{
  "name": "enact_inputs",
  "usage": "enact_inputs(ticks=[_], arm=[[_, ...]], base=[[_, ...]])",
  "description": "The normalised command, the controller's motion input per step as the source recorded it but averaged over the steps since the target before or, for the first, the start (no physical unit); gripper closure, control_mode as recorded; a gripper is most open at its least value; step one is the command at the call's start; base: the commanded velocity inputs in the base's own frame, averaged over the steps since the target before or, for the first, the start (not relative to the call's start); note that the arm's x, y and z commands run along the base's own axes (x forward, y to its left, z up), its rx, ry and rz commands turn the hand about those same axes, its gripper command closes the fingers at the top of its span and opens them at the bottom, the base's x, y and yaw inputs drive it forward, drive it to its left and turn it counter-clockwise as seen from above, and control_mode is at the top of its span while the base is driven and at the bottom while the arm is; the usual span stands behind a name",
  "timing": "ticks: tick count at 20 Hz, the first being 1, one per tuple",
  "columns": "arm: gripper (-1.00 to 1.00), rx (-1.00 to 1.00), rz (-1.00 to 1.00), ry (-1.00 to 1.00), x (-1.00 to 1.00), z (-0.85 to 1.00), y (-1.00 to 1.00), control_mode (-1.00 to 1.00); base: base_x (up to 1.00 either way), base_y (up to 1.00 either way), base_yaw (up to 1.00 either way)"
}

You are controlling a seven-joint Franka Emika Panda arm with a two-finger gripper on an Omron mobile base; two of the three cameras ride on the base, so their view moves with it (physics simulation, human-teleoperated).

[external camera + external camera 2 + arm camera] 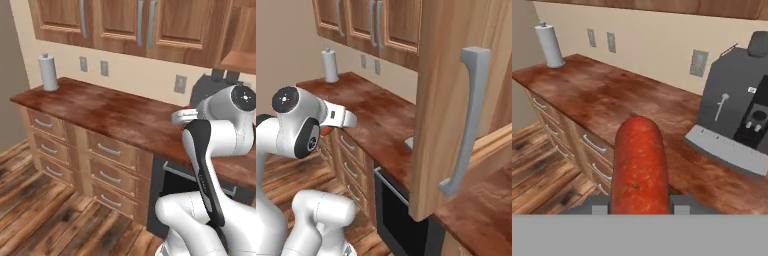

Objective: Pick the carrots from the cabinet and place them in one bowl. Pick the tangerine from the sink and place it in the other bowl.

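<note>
The darker reddish-orange tapered carrot (638,167), smooth and blunt-ended with a few dark specks, is clamped at its near end between the fingers of the hand (637,202) and sticks out forward from them, its rounded tip pointing away over the near edge of the brown wooden table (602,100). In the right base view a sliver of it shows beneath the hand. The warm brown wooden wall cabinet (456,100) with a long grey handle hangs at the right, its panelled door swung open toward the near side
</note>
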Motion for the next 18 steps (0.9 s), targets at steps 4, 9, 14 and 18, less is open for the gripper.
enact_inputs(ticks=[4, 9, 14, 18], arm=[[1.00, 0.00, 0.00, 0.00, 0.00, 0.00, 0.00, 1.00], [1.00, 0.00, 0.00, 0.00, 0.00, 0.00, 0.00, 1.00], [1.00, 0.00, 0.00, 0.00, 0.00, 0.00, 0.00, 1.00], [1.00, 0.00, 0.00, 0.00, 0.00, 0.00, 0.00, 1.00]], base=[[0.00, 0.16, 0.57], [0.00, 0.13, 0.60], [0.00, 0.10, 0.64], [0.00, 0.10, 0.65]])
